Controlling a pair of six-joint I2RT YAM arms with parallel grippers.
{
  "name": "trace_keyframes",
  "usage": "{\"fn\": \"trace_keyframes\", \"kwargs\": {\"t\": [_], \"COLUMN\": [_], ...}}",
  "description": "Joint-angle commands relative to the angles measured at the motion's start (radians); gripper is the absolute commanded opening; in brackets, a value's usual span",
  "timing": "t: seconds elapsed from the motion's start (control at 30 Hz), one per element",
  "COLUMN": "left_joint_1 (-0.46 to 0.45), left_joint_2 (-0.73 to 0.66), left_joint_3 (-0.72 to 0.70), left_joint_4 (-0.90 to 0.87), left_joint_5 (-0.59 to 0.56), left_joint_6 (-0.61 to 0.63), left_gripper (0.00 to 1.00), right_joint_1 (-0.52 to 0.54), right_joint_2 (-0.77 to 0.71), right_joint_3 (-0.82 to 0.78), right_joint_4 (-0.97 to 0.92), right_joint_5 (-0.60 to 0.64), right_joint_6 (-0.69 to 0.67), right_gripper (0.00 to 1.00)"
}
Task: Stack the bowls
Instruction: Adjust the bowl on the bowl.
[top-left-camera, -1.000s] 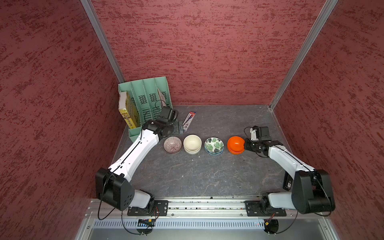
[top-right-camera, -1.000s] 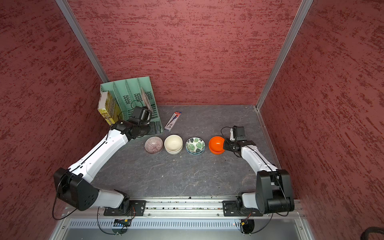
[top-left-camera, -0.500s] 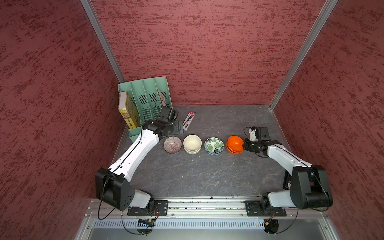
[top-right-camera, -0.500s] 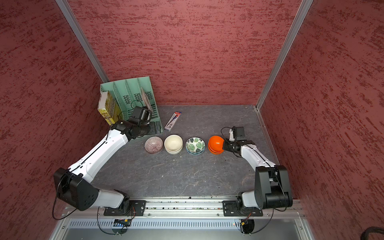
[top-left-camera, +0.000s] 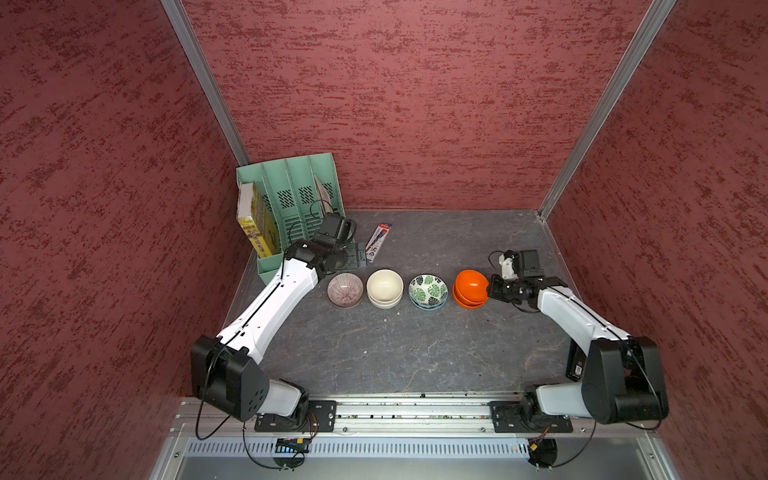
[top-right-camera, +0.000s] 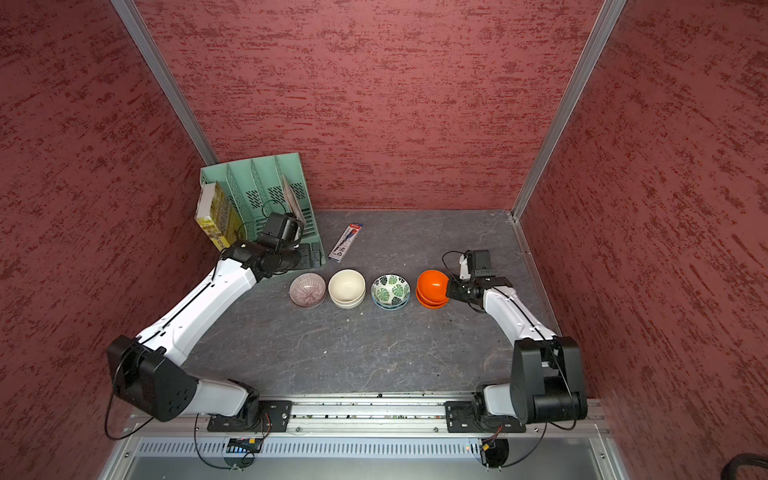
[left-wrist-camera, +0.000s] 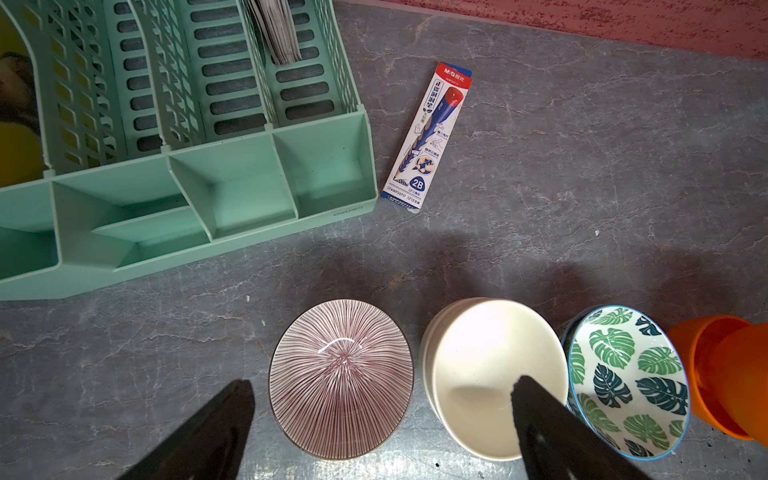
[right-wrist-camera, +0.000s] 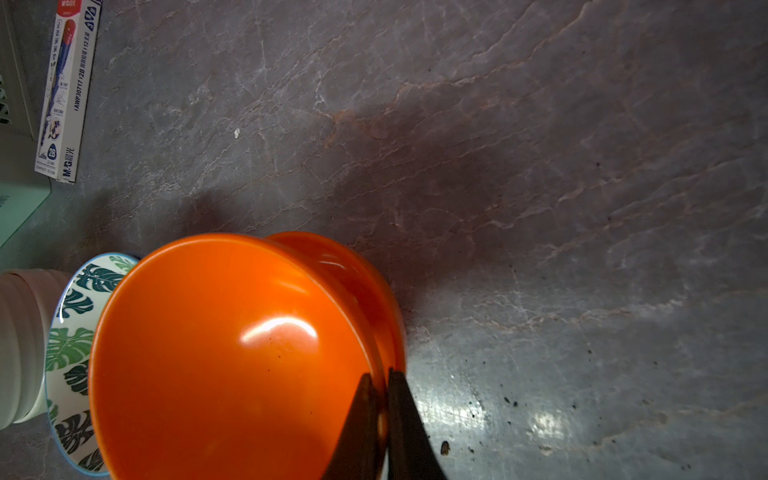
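At the tip of the right gripper (right-wrist-camera: 379, 378), the upper orange bowl (right-wrist-camera: 232, 353) was caught by its rim, the jaws clamped tight on that thin edge, one finger inside and one outside. That bowl sat tilted, nested in the lower orange bowl (right-wrist-camera: 357, 266), which rested on the grey table (top-left-camera: 395, 353). Just past the orange pair from that gripper stood the leaf-patterned bowls (top-left-camera: 428, 291), stacked, then the cream bowls (top-left-camera: 384, 289), stacked too. Over at the far end, the left gripper (left-wrist-camera: 380, 384) hung spread wide, holding nothing. In the left wrist view the purple lined bowl (left-wrist-camera: 340, 353) showed between its fingers. Beyond that gripper lay a 2B pencil box (left-wrist-camera: 428, 133) beside a green file rack (left-wrist-camera: 324, 166).
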Motion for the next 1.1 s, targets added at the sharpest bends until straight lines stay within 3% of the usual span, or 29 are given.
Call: {"fn": "trace_keyframes", "kwargs": {"t": [0.0,0.6,1.07], "left_joint_1": [-0.003,-0.002,0.004], "left_joint_2": [0.009,0.02,0.018], "left_joint_3": [0.011,0.009,0.005], "left_joint_4": [0.022,0.031,0.034], "left_joint_5": [0.003,0.003,0.006], "left_joint_6": [0.008,0.011,0.017], "left_gripper": [1.0,1.0,1.0], "right_joint_1": [-0.001,0.073,0.079], "right_joint_2": [0.01,0.069,0.117], "right_joint_3": [0.034,0.159,0.158], "right_joint_4": [-0.031,-0.168,-0.154], "right_joint_5": [0.019,0.168,0.176], "right_joint_6": [-0.015,-0.049,-0.047], "right_gripper": [0.08,0.08,0.1]}}
